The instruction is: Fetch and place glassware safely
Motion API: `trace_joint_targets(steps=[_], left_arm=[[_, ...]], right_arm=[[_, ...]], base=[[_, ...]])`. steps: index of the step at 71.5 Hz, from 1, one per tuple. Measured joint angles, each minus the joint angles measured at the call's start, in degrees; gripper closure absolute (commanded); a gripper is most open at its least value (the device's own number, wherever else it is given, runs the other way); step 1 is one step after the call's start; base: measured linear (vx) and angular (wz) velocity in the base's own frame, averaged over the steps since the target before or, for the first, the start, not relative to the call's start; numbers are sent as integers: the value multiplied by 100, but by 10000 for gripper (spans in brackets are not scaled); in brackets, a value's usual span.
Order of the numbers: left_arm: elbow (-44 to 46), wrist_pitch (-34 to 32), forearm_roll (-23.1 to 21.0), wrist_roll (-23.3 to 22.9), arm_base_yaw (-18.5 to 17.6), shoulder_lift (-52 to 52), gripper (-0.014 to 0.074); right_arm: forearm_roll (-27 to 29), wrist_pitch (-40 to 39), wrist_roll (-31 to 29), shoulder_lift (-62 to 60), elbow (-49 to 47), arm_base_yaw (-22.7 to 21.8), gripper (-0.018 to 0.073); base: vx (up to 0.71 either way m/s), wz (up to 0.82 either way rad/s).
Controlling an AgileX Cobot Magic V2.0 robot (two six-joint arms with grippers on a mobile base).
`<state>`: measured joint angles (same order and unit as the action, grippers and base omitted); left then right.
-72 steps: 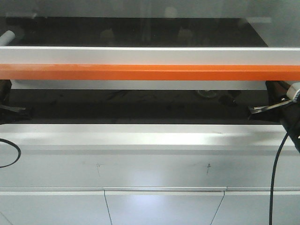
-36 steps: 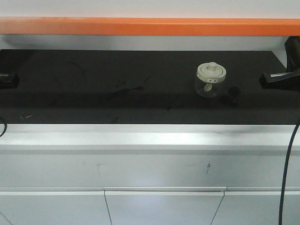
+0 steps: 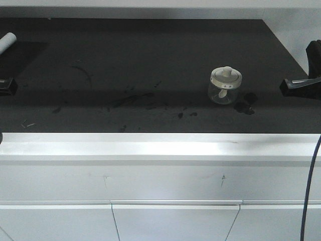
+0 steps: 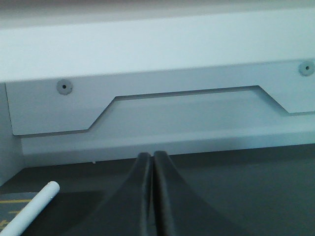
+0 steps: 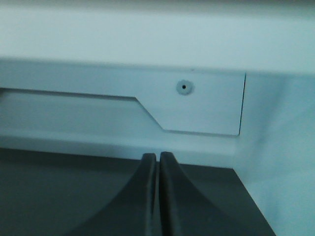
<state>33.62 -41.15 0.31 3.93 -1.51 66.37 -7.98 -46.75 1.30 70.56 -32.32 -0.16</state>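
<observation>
The glassware, a squat clear jar with a cream-white knobbed lid, stands upright on the black work surface, right of centre. My right gripper hovers at the right edge, a short way to the jar's right and apart from it. At the far left edge sits my left gripper, far from the jar. In the left wrist view the left gripper is shut and empty, facing the back wall. The right gripper is likewise shut and empty. Neither wrist view shows the jar.
A white tube lies at the back left, also seen as the white tube left of my left gripper. Dark smudges and small dark bits mark the surface. A white ledge fronts it; a side wall closes the right.
The orange-edged bar has risen out of the front view, uncovering the whole black surface, the jar and the white tube. Both grippers have stayed at the side edges, shut.
</observation>
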Motion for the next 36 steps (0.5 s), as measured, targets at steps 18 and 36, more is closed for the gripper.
trace_joint_targets(steps=[18, 36], left_arm=[[0, 917, 18, 0, 0, -633, 603], [-15, 1941, 22, 0, 0, -1423, 603]], right_arm=[[0, 981, 10, -501, 0, 0, 560], [0, 2292, 323, -1331, 0, 0, 560]], base=[[0, 0], [0, 0]])
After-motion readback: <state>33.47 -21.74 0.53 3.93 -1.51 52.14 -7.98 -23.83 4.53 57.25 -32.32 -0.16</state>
